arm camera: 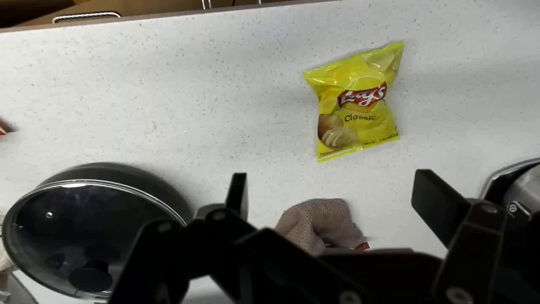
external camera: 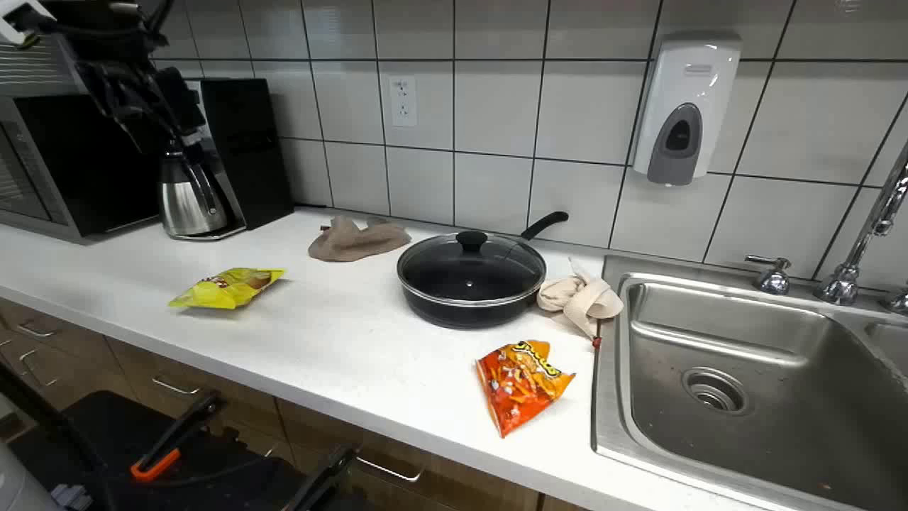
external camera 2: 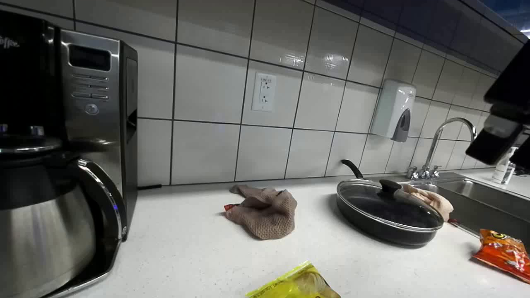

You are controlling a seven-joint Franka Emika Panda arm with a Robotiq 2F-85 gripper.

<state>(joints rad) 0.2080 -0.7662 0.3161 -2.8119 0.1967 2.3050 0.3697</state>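
— How far along is the handling?

— Judged by what is shown, it is at an early stage: nothing is lifted or carried. A yellow chip bag [arm camera: 358, 105], labelled Lay's Classic, and a crumpled brown cloth [arm camera: 318, 221] are both rested on the counter [arm camera: 232, 105], and any grasp of either is left undone.

— And the gripper [arm camera: 330, 175]?

— It is held in the air over the counter, with its fingers [arm camera: 438, 202] spread wide apart. Nothing is pinched between them, and no contact can be seen.

— What is found nearest to it?

— In the wrist view the brown cloth is framed between the fingers, and the yellow chip bag is seen beyond them, toward the counter's front edge. Which is closer cannot be told for certain.

— And farther off?

— A black pan [external camera: 447, 314] with a glass lid [external camera: 454, 266] is set to one side of the brown cloth. To the other side, a steel carafe [external camera: 188, 209] is seated in a coffee maker [external camera: 248, 142]. A beige cloth [external camera: 582, 301] is bunched between pan and sink [external camera: 613, 426], and an orange snack bag [external camera: 523, 383] is laid near the sink's rim. Farthest back, a soap dispenser [external camera: 699, 78] is fixed to the tiled wall [external camera: 489, 99].
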